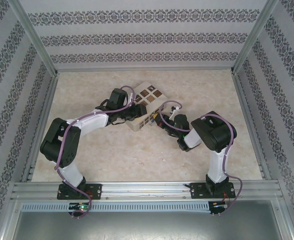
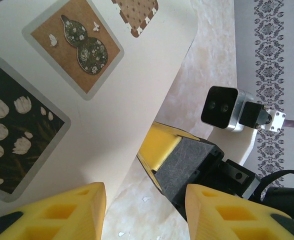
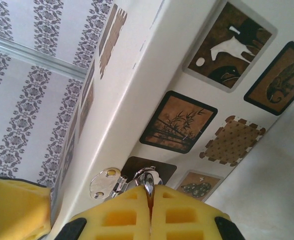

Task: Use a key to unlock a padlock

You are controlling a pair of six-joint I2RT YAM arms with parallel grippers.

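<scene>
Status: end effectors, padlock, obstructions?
Left end effector open beside white box. Right end effector shut on silvery metal piece by hasp. Key or shackle, cannot tell.

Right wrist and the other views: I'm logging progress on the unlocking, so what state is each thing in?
white box: closed.
latch: down against the box's side.
left pincer: open, at the box's edge.
right pincer: shut on a metal piece.
metal piece: clamped, its end beside the latch; key or shackle, cannot tell.
</scene>
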